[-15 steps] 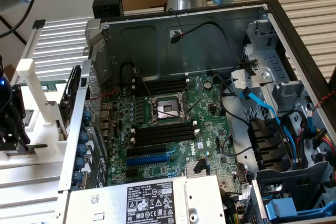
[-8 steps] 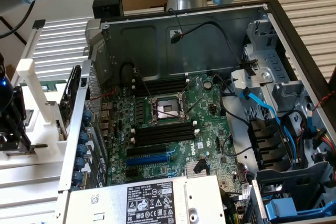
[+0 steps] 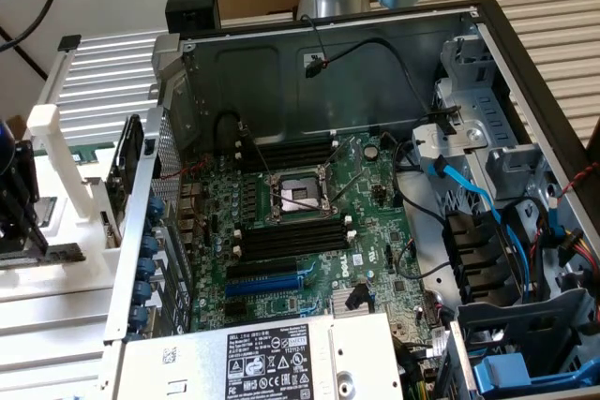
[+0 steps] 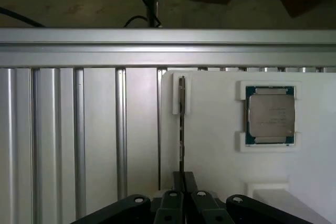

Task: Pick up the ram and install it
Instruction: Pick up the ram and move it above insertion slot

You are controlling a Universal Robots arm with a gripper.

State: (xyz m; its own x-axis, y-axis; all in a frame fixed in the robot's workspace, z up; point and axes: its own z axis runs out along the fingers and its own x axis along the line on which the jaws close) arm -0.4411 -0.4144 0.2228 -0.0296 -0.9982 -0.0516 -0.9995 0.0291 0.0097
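Outside, in the exterior view, the gripper (image 3: 23,231) is low at the far left over a white holder (image 3: 66,185), well apart from the open computer case (image 3: 487,35) and its motherboard (image 3: 309,222). From the wrist view, the fingers (image 4: 182,182) are closed on the ram (image 4: 181,124), which stands on edge in the holder, beside a processor (image 4: 271,115).

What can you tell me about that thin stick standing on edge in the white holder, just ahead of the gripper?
That is the ram, seen edge-on in the wrist view as a thin dark line. It stands upright on its long edge on the white holder, its far end tucked into a white bracket. The gripper sits at its near end, fingers on either side. Its chips and label cannot be seen from this angle.
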